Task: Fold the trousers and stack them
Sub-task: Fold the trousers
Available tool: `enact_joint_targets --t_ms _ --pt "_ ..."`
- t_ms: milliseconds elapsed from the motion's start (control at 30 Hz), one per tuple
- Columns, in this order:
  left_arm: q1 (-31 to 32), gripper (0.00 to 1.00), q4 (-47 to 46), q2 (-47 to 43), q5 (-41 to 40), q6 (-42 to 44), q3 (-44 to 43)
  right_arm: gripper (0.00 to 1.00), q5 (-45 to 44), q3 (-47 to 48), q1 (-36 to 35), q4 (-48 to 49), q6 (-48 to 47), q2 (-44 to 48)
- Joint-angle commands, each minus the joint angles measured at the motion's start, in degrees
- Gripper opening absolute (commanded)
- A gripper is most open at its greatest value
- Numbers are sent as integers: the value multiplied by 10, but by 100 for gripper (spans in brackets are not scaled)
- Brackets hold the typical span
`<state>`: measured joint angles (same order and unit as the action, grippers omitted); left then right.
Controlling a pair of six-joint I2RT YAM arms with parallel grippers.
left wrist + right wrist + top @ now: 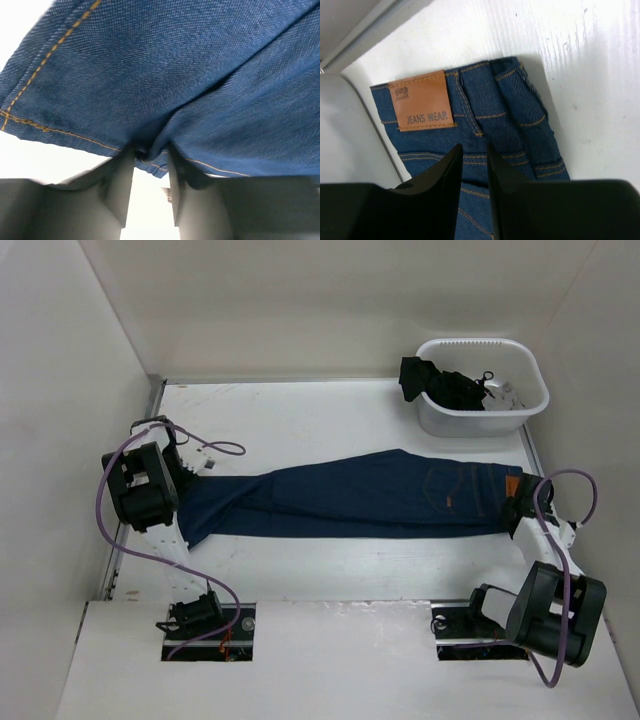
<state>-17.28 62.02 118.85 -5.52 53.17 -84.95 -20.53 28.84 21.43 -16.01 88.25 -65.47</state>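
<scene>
left gripper (149, 153) clamps a thin hem edge of the trousers (370, 495), which could slip free; whether right gripper (474, 150) holds them is unclear.

A: Legible markings noted?
B: One item. Tan patch (421, 101) on the trousers (515, 120) waistband reads "JEANS WEAR" in capitals. A small stamped emblem (401, 93) sits above that wording, too small to read.

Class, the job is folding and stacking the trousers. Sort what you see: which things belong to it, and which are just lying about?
Belongs to the job: jeans; left gripper, pinching the leg-hem end; right gripper, at the waistband.
Just lying about: white basket; black garment in it.
</scene>
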Motion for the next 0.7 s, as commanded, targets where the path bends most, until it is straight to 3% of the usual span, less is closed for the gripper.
enact_joint_targets --t_ms 0,67,267,433,667 --pt "-4 15 -1 10 16 -19 -6 29 -5 -2 11 15 -7 15" --pt "-6 6 -6 -4 19 -18 -10 28 -5 -1 12 15 -13 11" --pt "-4 0 6 -58 27 -4 -58 14 -7 2 9 8 -17 -6" --pt "-3 0 33 -69 21 19 -112 4 -14 17 10 -10 -49 -19" --pt "-3 3 52 -42 7 31 -156 3 -23 19 17 -20 -70 -15"
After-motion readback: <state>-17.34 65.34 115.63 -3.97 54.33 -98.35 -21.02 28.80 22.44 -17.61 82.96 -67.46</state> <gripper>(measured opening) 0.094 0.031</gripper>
